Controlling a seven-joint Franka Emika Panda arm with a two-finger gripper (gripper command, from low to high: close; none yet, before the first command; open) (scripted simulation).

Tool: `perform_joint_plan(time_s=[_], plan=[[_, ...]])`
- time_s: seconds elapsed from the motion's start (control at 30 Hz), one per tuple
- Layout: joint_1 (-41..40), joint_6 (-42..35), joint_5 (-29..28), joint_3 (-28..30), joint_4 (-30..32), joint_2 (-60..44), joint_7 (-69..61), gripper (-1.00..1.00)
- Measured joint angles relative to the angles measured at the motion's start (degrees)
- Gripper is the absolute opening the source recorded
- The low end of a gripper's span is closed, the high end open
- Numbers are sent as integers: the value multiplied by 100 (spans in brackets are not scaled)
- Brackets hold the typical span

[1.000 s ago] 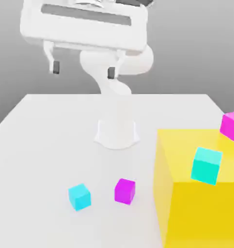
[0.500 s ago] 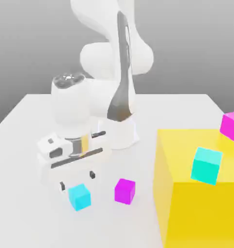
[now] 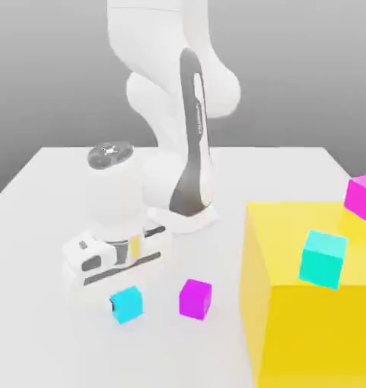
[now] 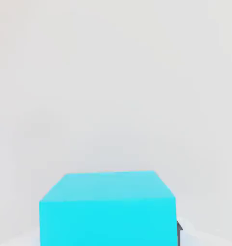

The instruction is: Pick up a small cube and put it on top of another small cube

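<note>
Sky-blue cube (image 3: 126, 304), the small one that the task wants lifted, sits on the white desk (image 3: 49, 189) toward its near edge, on the exterior view's left, and it looks not yet raised. The claw (image 3: 119, 303) is down at this cube, closed on its two sides; in the hand view the cube (image 4: 108, 207) sits right at the fingers, one dark pad (image 4: 179, 232) showing at its side. So I judge the grasp as just made. What is left: to lift the cube, carry it, and set it on top of another small cube.

The nearest candidate is the magenta cube (image 3: 195, 298), just beside it on the desk.

Count of things:
- sky-blue cube: one
- magenta cubes: two, the second (image 3: 362, 195) at the far edge of the yellow block
- turquoise cube (image 3: 323, 258): one, on the yellow block
- big yellow block (image 3: 307, 341): one, at the near corner on the exterior view's right
</note>
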State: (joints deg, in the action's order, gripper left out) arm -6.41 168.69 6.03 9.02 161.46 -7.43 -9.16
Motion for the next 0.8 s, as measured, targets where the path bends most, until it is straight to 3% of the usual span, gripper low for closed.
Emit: perform_joint_plan(time_s=[0.13,0.7,0.8], plan=[[214,-779,-499,-3,-204,587,558,-100],[2170,-4950,-535,-1166,-3678,1290,2866,-100],[2272,-4857,-536,-1239,-3695,1179,3048,-100]])
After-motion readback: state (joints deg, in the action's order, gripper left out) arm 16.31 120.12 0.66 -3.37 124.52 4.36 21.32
